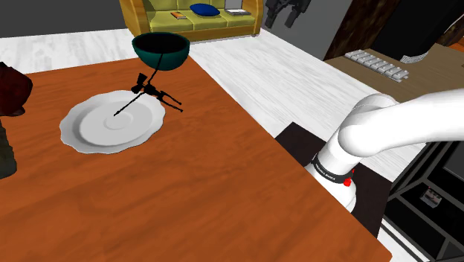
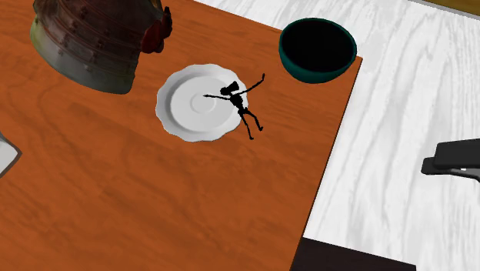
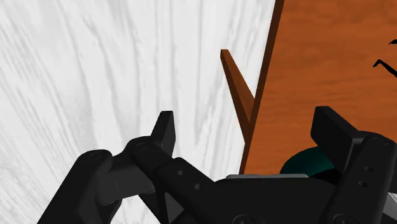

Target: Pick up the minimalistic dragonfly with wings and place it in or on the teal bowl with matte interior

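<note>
Orange-brown wood makes up the table (image 1: 186, 201), where the dragonfly (image 1: 152, 92) lies partly on the rim of a white plate (image 1: 89, 130) and partly on the wood, near the teal bowl (image 1: 160, 58) at the corner. I see it as all black, a thin stick body with spindly wings splayed out. My gripper (image 3: 248, 118) hangs over pale floor beside the table edge, jaws spread and empty.

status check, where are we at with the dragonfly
Jaws open, empty, off the table edge. Dragonfly lying partly on the white plate, near the teal bowl. Nothing in the way.
</note>
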You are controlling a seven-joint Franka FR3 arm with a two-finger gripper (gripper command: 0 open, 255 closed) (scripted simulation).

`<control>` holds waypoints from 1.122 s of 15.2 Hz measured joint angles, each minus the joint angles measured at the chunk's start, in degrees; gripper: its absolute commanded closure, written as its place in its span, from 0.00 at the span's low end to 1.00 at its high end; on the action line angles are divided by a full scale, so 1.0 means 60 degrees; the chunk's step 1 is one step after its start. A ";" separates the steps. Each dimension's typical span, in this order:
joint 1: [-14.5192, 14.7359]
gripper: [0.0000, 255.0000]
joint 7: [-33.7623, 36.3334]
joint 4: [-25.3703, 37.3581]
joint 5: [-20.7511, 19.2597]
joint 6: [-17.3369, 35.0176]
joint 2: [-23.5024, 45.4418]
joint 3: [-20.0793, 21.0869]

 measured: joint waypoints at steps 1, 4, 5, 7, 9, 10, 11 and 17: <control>0.0000 0.00 0.0000 0.0000 0.0000 0.0000 0.0000 0.0000; 0.0251 0.00 -0.0315 -0.0242 0.0109 0.0639 0.0312 0.0100; 0.0384 0.00 -0.0394 -0.0331 0.0185 0.0918 0.0452 0.0206; 0.0630 0.00 -0.0645 -0.0410 0.0300 0.1434 0.0798 0.0346; 0.0863 0.00 -0.0970 -0.0552 0.0394 0.2001 0.1137 0.0437; 0.1016 0.00 -0.1021 -0.0623 0.0482 0.2345 0.1362 0.0592; 0.1135 0.00 -0.1169 -0.0675 0.0531 0.2633 0.1547 0.0653; 0.1850 0.00 -0.2034 -0.0784 0.0806 0.4262 0.2796 0.1085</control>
